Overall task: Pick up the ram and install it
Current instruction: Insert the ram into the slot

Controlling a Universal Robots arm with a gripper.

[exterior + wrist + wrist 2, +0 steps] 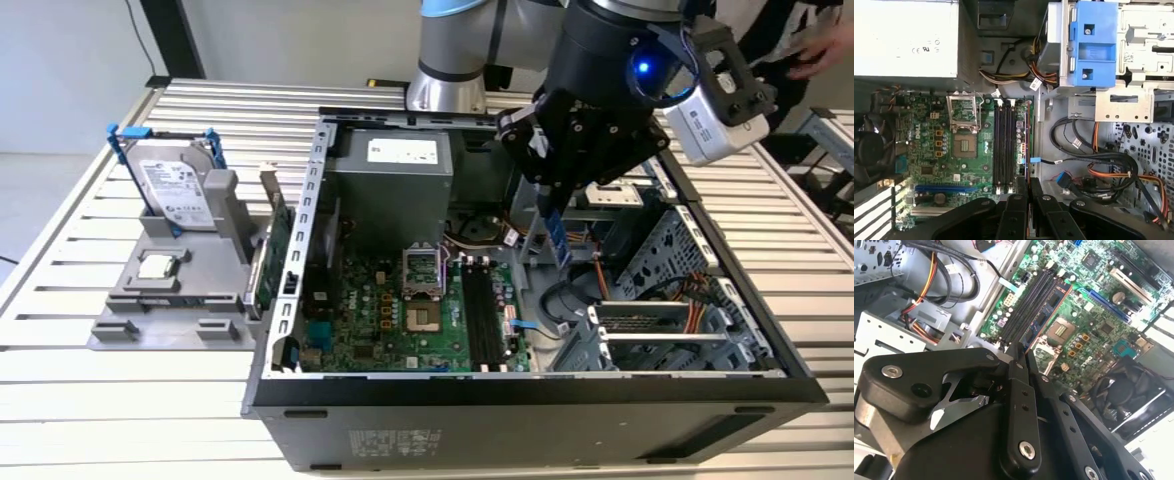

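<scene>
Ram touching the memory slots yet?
Apart. In the exterior view the ram, held in the gripper, hangs clear of the memory slots.

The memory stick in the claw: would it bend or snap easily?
Probably stiff but fragile: the memory stick looks like a thin, narrow board. Likely light too, since the gripper holds it by the middle alone.

Open computer case (534, 395) sits on slatted table (80, 400). Holder (160, 320) lies to the exterior view's left of it, with hard drive (174, 190) upright at its rear and processor (158, 266) flat in front. Expansion card (274, 255) stands between holder and case.

Inside the case, power supply (400, 165) is at the far end and motherboard (387, 320) on the floor. Memory slots (487, 315) run on the exterior view's right of CPU socket (423, 290).

Gripper (550, 190) is overhead, with the ram (555, 235) clamped and hanging near the slots.
</scene>
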